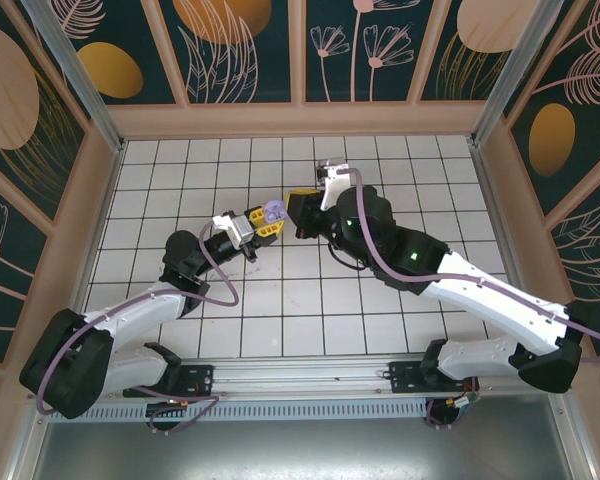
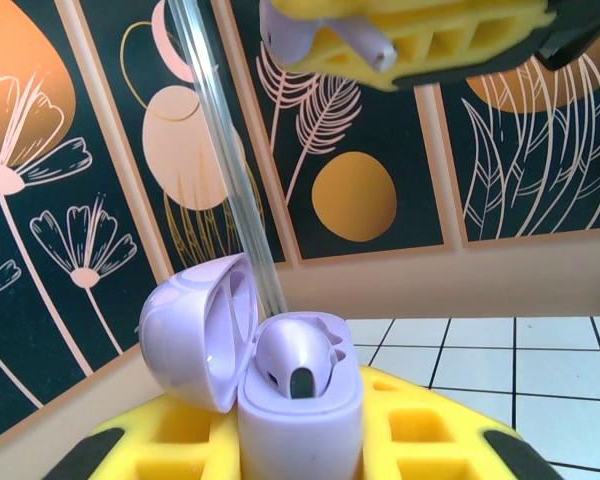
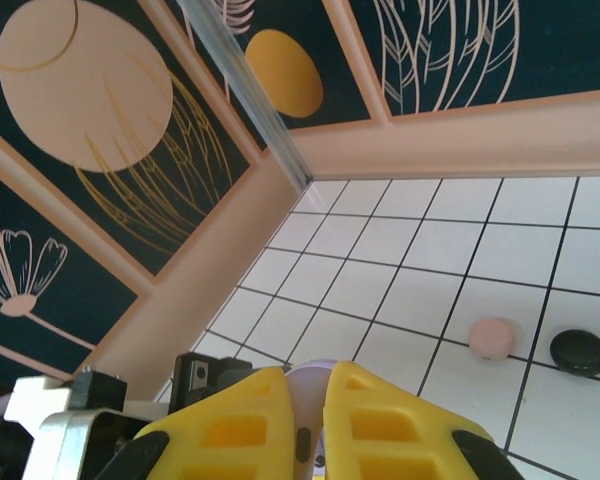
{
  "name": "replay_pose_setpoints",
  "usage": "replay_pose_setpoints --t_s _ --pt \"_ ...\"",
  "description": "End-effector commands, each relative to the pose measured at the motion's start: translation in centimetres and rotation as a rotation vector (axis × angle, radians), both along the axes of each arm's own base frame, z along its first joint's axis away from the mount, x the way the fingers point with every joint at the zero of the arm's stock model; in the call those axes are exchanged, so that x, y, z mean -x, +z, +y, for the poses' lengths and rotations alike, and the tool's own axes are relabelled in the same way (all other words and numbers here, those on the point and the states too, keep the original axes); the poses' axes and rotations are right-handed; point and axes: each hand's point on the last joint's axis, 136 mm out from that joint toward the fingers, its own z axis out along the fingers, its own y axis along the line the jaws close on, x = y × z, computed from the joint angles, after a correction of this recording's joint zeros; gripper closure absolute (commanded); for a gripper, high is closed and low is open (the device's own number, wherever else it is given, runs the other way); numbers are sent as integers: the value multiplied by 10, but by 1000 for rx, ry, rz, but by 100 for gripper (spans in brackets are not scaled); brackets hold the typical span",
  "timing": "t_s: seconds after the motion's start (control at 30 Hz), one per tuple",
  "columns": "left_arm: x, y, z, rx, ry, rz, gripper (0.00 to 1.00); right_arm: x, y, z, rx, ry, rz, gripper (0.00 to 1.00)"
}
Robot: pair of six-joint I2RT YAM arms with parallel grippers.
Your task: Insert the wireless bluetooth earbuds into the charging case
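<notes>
A white tiled table (image 1: pixel 180 300) is boxed in by dark walls (image 1: pixel 240 50) painted with flowers and orange discs. The left arm (image 1: pixel 140 310) reaches in from the near left and the right arm (image 1: pixel 480 285) from the near right. They meet near the middle of the table, tip to tip.

The left gripper (image 1: pixel 266 221) is clamped narrow on a lilac charging case (image 2: pixel 300 430) and holds it above the tiles. The case's lid (image 2: pixel 195 330) is swung open to one side. One lilac earbud (image 2: pixel 298 362) already sits in the case, filling one socket.

The right gripper (image 3: pixel 310 385) has its yellow fingers nearly together, pinching a second lilac earbud (image 2: pixel 365 38). In the left wrist view that earbud hangs above the open case, apart from it, stem poking out of the fingers.

Beyond the right gripper, a round pink case (image 3: pixel 492 338) and a round black case (image 3: pixel 579 352) lie closed on the tiles, side by side.
</notes>
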Motion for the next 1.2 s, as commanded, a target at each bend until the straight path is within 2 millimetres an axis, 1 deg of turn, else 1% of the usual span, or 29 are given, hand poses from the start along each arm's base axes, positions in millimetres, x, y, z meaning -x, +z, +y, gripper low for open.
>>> replay_pose_setpoints --t_s 0.0,0.23,0.33,0.67,0.9,1.17 --pt "5 17 -2 8 -17 -59 100 5 -2 14 -6 57 -26 89" --pt "4 18 -3 8 -16 -59 100 5 -20 26 21 85 8 89" --pt "4 19 -3 8 -17 -59 100 4 -26 28 31 79 12 89" --pt "5 20 -3 15 -21 -49 100 -5 -33 23 42 25 -6 89" --pt "5 21 -2 18 -23 -48 100 -11 -33 20 39 -7 -20 89" --pt "6 22 -2 23 -27 -44 100 -15 -37 22 44 -5 -13 89"
